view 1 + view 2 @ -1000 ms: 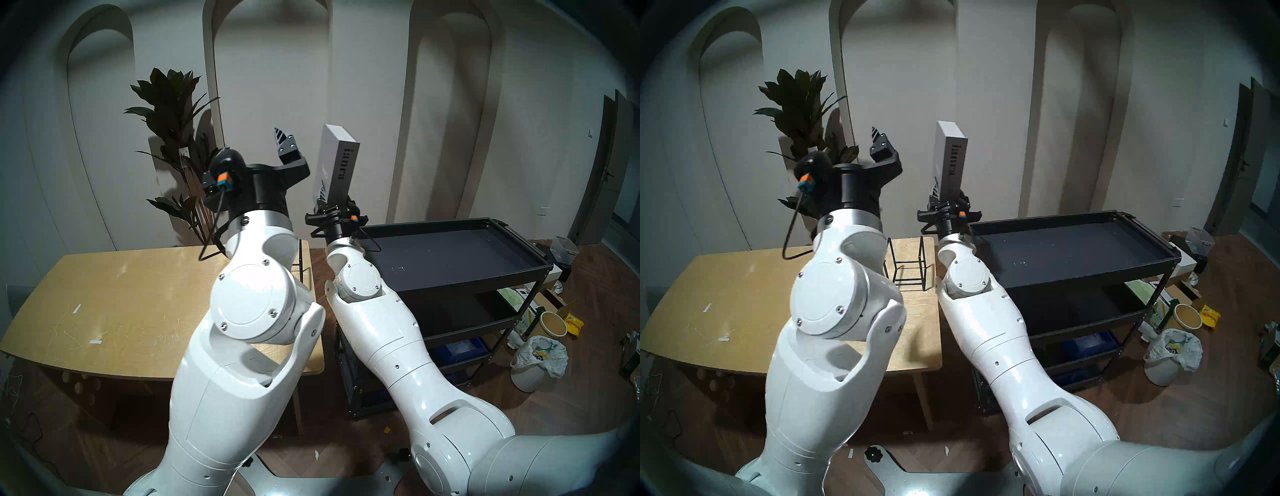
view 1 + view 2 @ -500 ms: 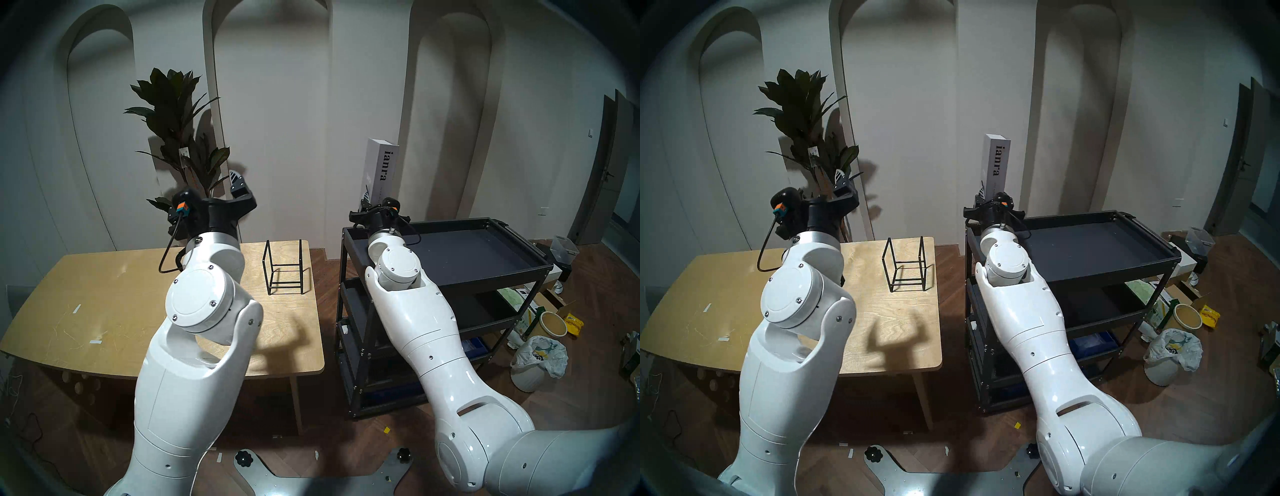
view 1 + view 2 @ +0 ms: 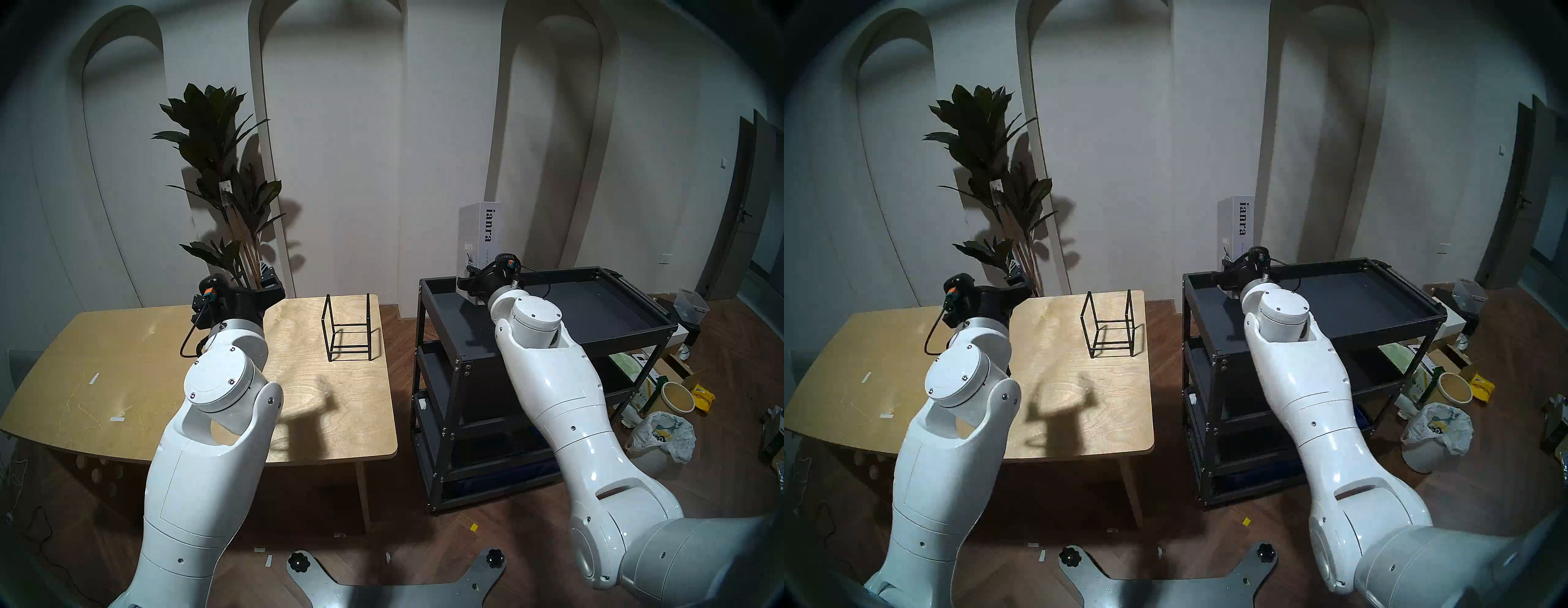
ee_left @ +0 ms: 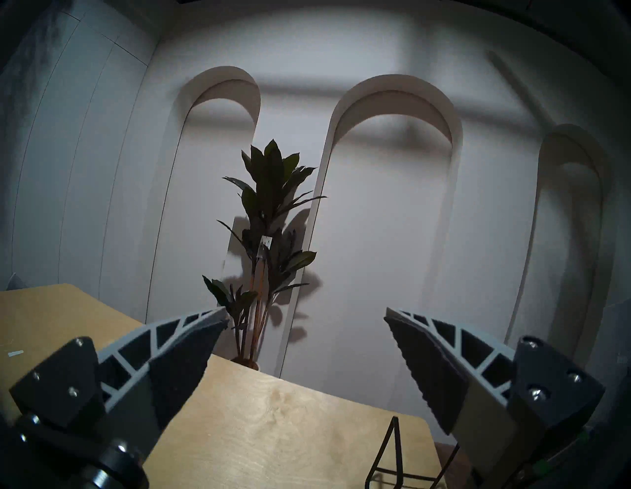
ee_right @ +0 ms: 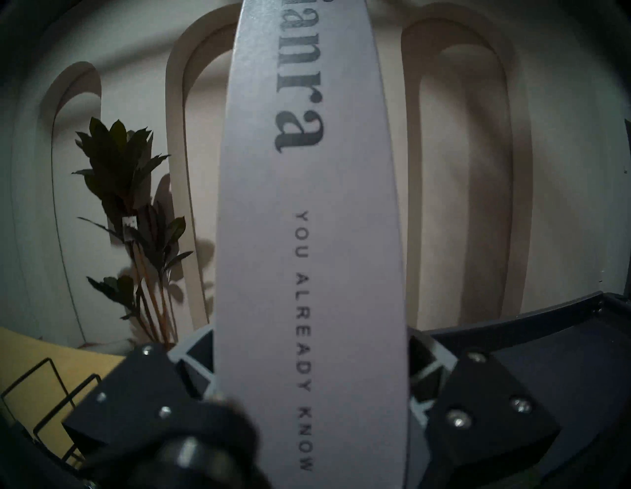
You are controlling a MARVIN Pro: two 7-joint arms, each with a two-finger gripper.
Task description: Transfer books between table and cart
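The white-grey book (image 3: pixel 481 237) with black "ianra" on its spine stands upright in my right gripper (image 3: pixel 475 280), which is shut on its lower end. It is at the left rear corner of the black cart's top tray (image 3: pixel 594 339). I cannot tell whether its bottom touches the tray. The spine fills the right wrist view (image 5: pixel 310 239), with a finger on each side. My left gripper (image 4: pixel 305 314) is open and empty above the far edge of the plywood table (image 3: pixel 127 382). It also shows in the head view (image 3: pixel 250 288).
A black wire stand (image 3: pixel 348 331) sits on the table's far right corner. A potted plant (image 3: pixel 220 170) stands behind the table. A bucket with a bag (image 3: pixel 657 441), boxes and clutter lie on the floor right of the cart.
My right arm carried the book right and down, from above the gap between table and cart to the cart's top tray. My left arm dropped and drew back left over the table, still open.
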